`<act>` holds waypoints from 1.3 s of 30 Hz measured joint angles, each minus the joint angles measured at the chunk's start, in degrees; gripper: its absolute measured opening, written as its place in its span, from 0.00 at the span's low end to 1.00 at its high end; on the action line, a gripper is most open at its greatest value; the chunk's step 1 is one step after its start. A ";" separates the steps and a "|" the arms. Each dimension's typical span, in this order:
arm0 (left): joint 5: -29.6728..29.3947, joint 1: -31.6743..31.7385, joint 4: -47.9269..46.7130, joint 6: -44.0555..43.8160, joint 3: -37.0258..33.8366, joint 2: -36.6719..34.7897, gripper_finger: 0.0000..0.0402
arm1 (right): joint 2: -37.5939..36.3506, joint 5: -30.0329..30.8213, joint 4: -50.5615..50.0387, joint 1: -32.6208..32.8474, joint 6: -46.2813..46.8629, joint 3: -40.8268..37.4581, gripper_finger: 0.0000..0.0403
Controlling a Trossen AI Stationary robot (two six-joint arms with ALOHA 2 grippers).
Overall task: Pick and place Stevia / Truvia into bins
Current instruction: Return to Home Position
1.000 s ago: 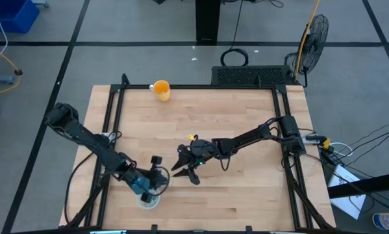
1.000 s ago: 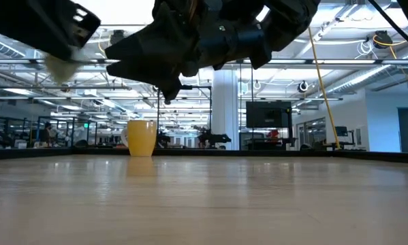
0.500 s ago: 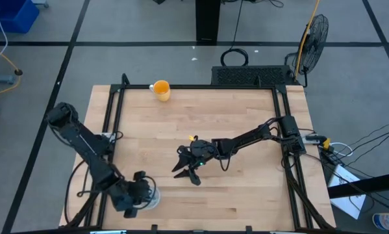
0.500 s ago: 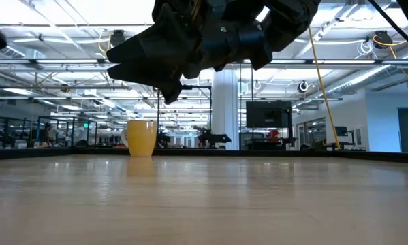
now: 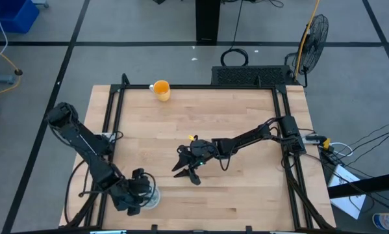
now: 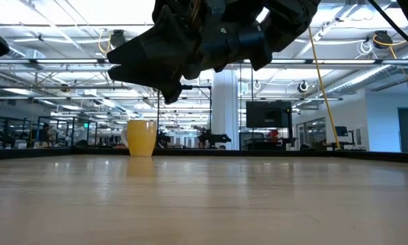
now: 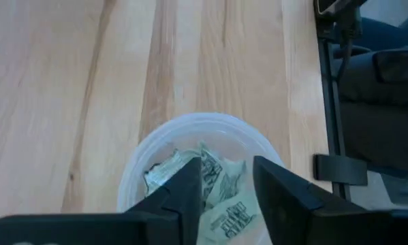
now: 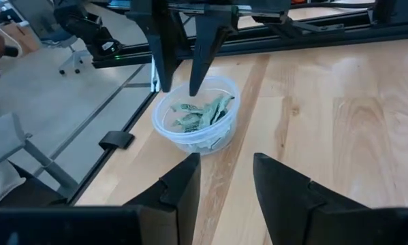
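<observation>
The clear plastic cup [image 5: 152,199] stands on its base near the table's near-left corner. Several green-and-white sachets [image 7: 221,187] lie crumpled inside it and also show in the right wrist view [image 8: 200,112]. My left gripper [image 7: 225,173] is open and hangs just above the cup's mouth, fingers pointing down [image 8: 180,85]. No sachet is between its fingers. My right gripper [image 5: 184,170] hovers open over the table's middle, to the right of the cup [image 8: 190,139] and facing it. No loose sachet shows on the table.
A yellow mug [image 5: 161,89] stands near the far edge, left of centre, also seen in the low view [image 6: 142,138]. A black frame rail [image 7: 333,82] runs along the table's left edge close to the cup. Bare wood lies between the two grippers.
My left gripper has drawn back toward the table's near-left corner and now hangs over the left side of the cup, out of the low view. The cup and my right arm have kept still.
</observation>
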 joint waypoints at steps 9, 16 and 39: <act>-4.71 6.67 3.06 12.61 0.00 -1.43 0.39 | -3.87 -0.19 -8.46 -2.50 1.60 -0.17 0.32; -6.74 15.24 4.50 37.33 0.02 -9.88 0.40 | -16.73 -0.18 -26.00 -6.29 -1.02 -0.17 0.32; -16.39 21.70 -14.58 41.77 -3.04 -57.68 0.40 | -74.91 -0.46 -5.41 -11.91 0.15 -54.64 0.32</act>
